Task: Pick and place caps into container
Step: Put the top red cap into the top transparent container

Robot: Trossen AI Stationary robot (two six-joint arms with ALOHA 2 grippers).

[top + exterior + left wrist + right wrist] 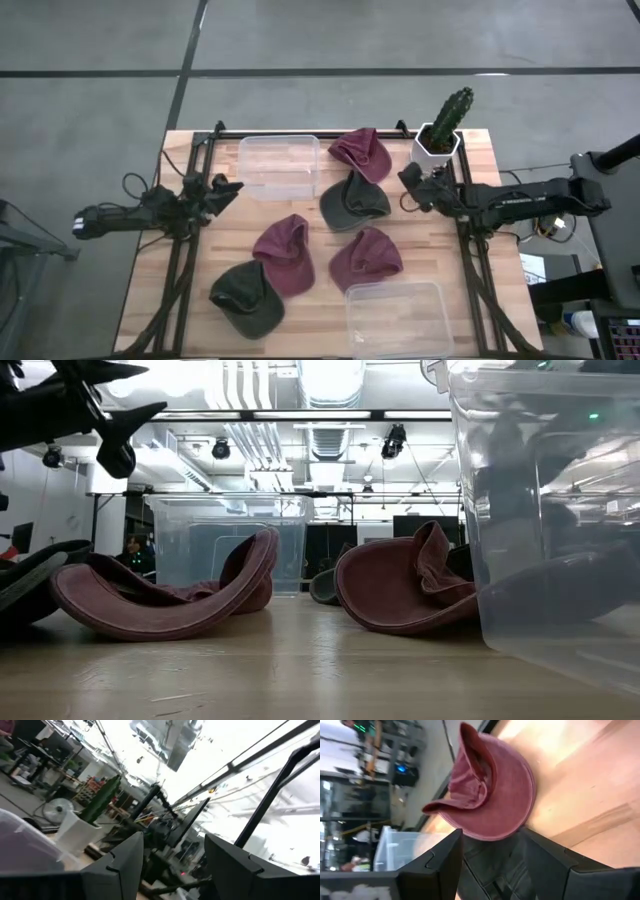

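Right gripper [411, 186] hovers with its fingers spread, empty, just beside the dark olive-grey fabric cap [352, 201] at mid-table; its wrist view looks past that cap to the maroon fabric cap with the curled brim [490, 785] lying just beyond. Two more maroon caps [286, 252] [365, 256] and a second olive-grey cap [246, 294] lie farther off towards the near edge, none yet in a container. One clear plastic bin [279, 165] sits past the olive cap from the gripper, likely the nearest drop point; another clear bin [398, 318] stands at the near edge. The right arm reaches in low and nearly level from the table's side, beside the potted green cactus [445, 125]. Left gripper [222, 189], also spread and empty, waits beside the first bin.
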